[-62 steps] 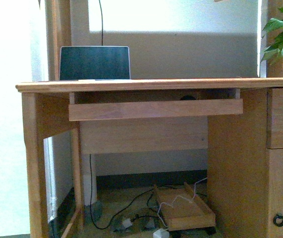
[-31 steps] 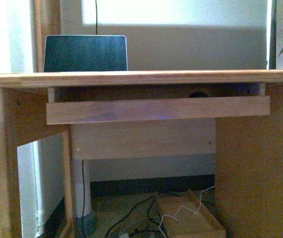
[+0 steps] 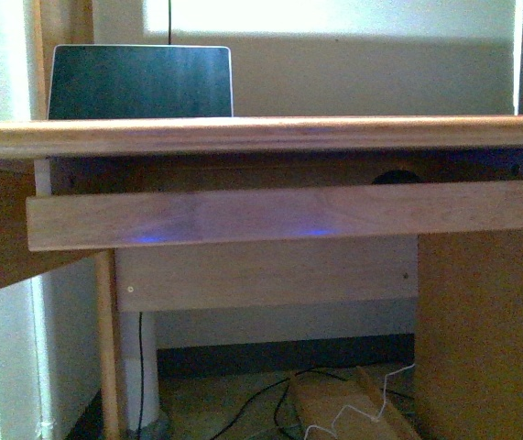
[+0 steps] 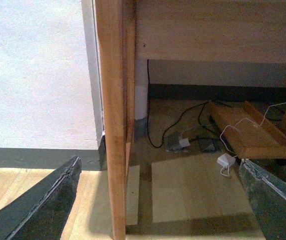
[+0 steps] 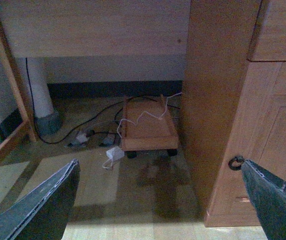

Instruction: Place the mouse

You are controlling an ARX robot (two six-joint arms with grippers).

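The left claw (image 4: pixel 159 161) and right claw (image 5: pixel 160 162) are hanging spread, empty. A dark hump, possibly the mouse (image 3: pixel 397 176), is sitting under the front edge of the tabletop (image 3: pixel 261 136); grasping it is probably coming next.

The front view is now much closer to the wooden desk (image 3: pixel 261 136), whose top edge fills the frame's full width. The pull-out tray front (image 3: pixel 288 215) reaches the right edge and shows faint blue glints. The laptop (image 3: pixel 140 82) sits larger and further toward the upper left, the plant and drawers have left the right edge, the dark rounded shape (image 3: pixel 396 177) above the tray front lies further right, and the wooden stand (image 3: pixel 321 403) at the bottom is cut off.
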